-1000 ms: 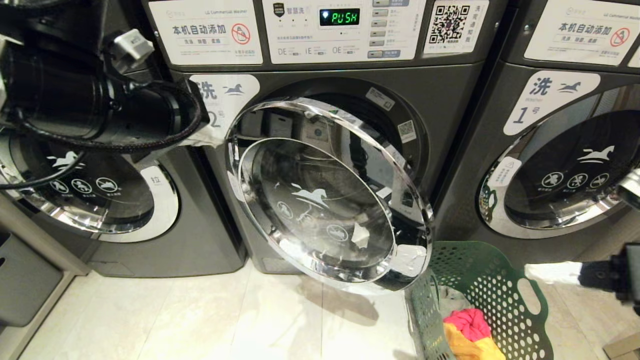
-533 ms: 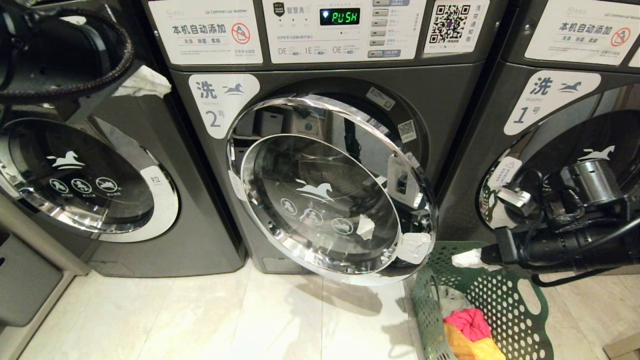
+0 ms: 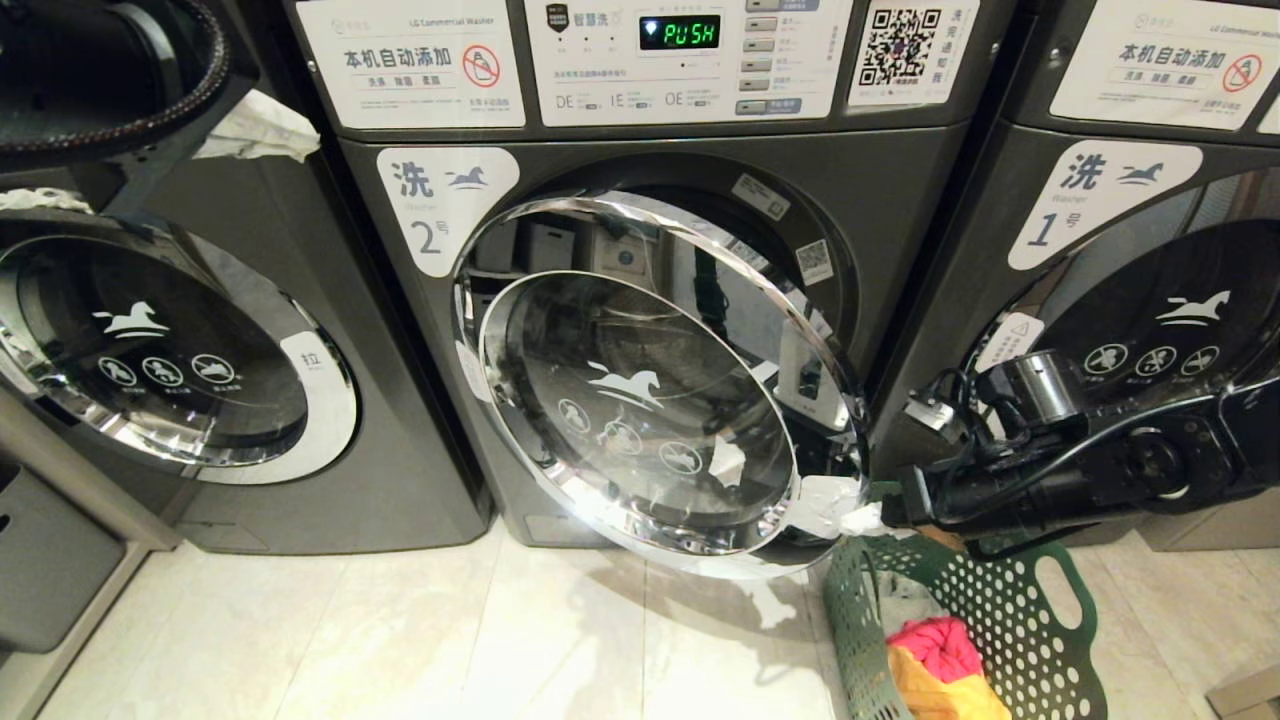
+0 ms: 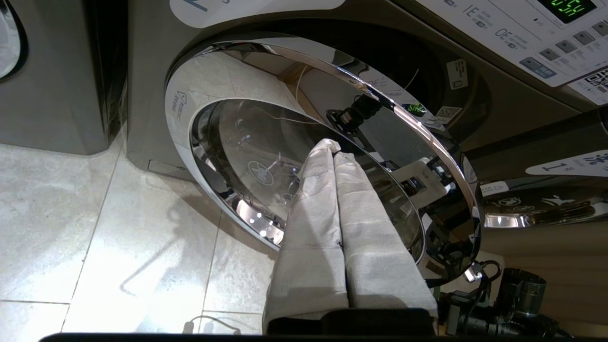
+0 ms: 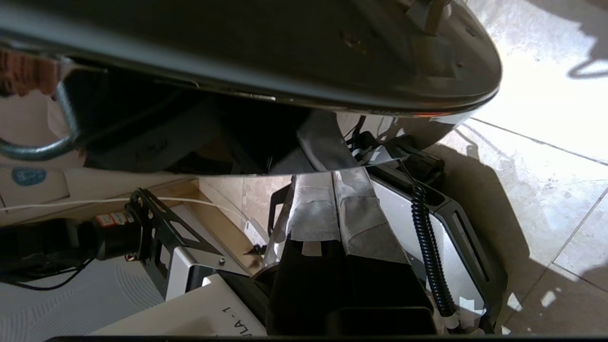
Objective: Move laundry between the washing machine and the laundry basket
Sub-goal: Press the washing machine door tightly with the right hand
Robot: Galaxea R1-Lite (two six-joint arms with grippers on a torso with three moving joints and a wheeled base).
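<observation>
Fingers, right gripper [image 3: 868,517]: pressed together, holding nothing; the white-wrapped tips sit at the lower outer edge of the door [image 3: 640,390], touching or just short of it. The right wrist view shows the fingers [image 5: 327,209] meeting the chrome rim from behind.
Fingers, left gripper [image 4: 335,156]: pressed together, empty, raised at upper left of the head view, well apart from the door.
Change, right arm [image 3: 1080,470]: a second ago only its tip showed at the right edge of the head view; it has since swept in across the front of machine 1 [image 3: 1120,330] to the door's free edge.
Change, left arm: it has withdrawn up and to the left, uncovering the label reading 2.
Door: ajar and part-way swung out, its angle nearly the same as a second ago.
Washing machine [image 3: 900,200]: machine 2, display reading PUSH; the drum opening is partly masked by the door, contents not visible.
Laundry basket [image 3: 1000,600]: green, on the floor just below the right arm, beside the door's lower edge.
Laundry [image 3: 935,660]: a pink-red garment on a yellow-orange one, lying in the basket.
Meaning for the task: judged to be the door-opening step, handed from left arm to right; no garment transferred yet.
Risk: closed fingers may slip off the smooth chrome rim.
</observation>
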